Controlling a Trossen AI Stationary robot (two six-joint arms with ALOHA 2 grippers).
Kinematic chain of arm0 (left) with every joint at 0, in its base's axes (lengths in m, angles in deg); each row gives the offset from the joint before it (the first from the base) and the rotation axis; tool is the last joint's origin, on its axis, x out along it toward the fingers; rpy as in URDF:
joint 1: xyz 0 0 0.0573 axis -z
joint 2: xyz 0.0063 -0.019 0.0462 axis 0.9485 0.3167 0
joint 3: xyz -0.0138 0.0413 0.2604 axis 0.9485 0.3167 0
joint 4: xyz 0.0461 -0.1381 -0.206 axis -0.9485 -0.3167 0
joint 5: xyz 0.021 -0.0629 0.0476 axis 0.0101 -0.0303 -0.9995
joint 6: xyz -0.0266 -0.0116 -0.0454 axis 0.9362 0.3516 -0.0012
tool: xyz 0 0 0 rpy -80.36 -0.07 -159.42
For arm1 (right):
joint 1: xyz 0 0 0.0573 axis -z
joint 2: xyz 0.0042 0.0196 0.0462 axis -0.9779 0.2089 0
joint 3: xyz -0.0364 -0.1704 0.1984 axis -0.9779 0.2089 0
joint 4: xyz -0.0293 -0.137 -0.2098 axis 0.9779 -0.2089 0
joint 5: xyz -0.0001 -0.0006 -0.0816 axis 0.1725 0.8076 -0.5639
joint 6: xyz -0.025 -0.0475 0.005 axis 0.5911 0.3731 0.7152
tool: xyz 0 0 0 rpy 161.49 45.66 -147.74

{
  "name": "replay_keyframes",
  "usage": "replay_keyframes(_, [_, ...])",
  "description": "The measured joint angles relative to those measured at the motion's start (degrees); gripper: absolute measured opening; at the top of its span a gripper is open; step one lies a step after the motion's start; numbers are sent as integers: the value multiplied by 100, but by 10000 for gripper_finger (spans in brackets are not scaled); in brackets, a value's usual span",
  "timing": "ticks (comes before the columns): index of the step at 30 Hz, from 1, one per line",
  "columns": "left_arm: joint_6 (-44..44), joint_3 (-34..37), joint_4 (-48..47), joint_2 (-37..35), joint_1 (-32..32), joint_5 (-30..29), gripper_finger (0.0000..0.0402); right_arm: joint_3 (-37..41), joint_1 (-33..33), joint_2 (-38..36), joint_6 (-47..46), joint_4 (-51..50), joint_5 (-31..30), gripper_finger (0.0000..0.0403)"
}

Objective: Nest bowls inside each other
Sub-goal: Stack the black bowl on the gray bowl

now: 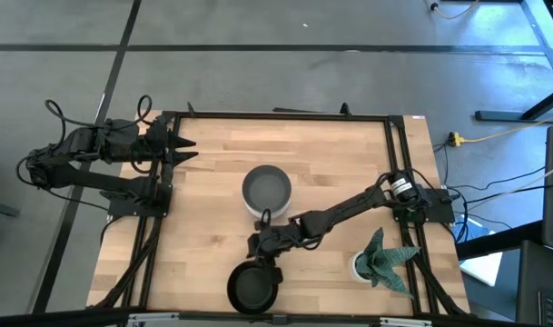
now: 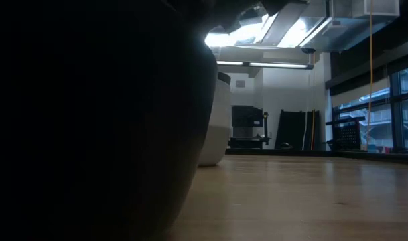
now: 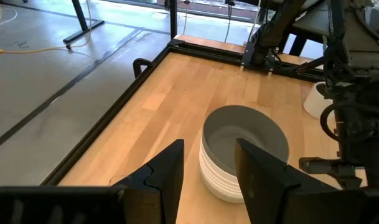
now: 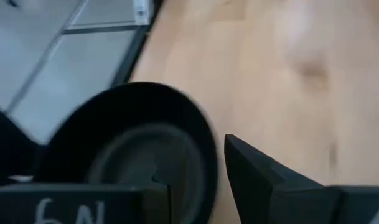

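Observation:
A black bowl (image 1: 252, 287) is upright just above the wood near the table's near edge; it fills the low view's left side (image 2: 90, 120). A stack of white bowls with a grey bowl on top (image 1: 266, 189) stands at the table's middle (image 3: 242, 155). My right gripper (image 1: 263, 259) reaches from the right to the black bowl's far rim. In the right wrist view (image 4: 198, 165), one finger stands inside the black bowl (image 4: 133, 149) and one outside. My left gripper (image 1: 183, 150) waits open at the far left (image 3: 208, 180). My right gripper straddles the black bowl's far rim (image 4: 208, 149) from above, one finger (image 4: 161, 193) over the hollow and the other finger (image 4: 257, 174) outside the wall. A gap shows beside the rim. I cannot tell whether either finger touches it. The bowl hangs just above the table.
A small white pot with a spiky green plant (image 1: 378, 259) stands near the right edge, beside the right arm's forearm. A black frame (image 1: 276, 115) rims the table. Bare wood lies left of both the stack and the black bowl.

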State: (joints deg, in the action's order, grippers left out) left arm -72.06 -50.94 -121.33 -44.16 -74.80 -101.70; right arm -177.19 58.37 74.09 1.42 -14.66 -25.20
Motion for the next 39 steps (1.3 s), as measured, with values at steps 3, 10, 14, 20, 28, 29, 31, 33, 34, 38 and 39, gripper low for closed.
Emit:
replay_keyframes(3, [-2,0,-2,0,0,0,135,55,0,-19,-187,-125,428,110])
replay_keyframes(10, [-17,0,-2,0,0,-2,135,60,25,-10,-577,-748,636,110])
replay_keyframes(14, [-17,0,-2,0,0,-2,135,58,59,-11,-602,-804,590,112])
replay_keyframes(20, [-17,0,-2,0,0,-2,135,58,61,-11,-594,-832,588,126])
replay_keyframes(28, [-17,0,-2,0,0,-3,135,28,59,-11,-567,-861,585,141])
replay_keyframes(29, [-17,0,-2,0,0,-4,135,28,59,-11,-567,-860,585,143])
replay_keyframes(31, [-17,0,-2,0,0,-4,135,28,59,-11,-569,-861,585,147])
replay_keyframes(33, [-20,0,-2,0,-2,-4,135,28,59,-11,-557,-860,583,150])
replay_keyframes(34, [-20,0,-2,0,0,-4,135,28,59,-11,-556,-855,583,151])
replay_keyframes(38, [-52,0,-2,0,0,-4,135,20,59,-11,-469,-629,583,151])
replay_keyframes(39, [-72,0,-2,0,0,-4,135,-27,60,-11,-431,-636,584,150])
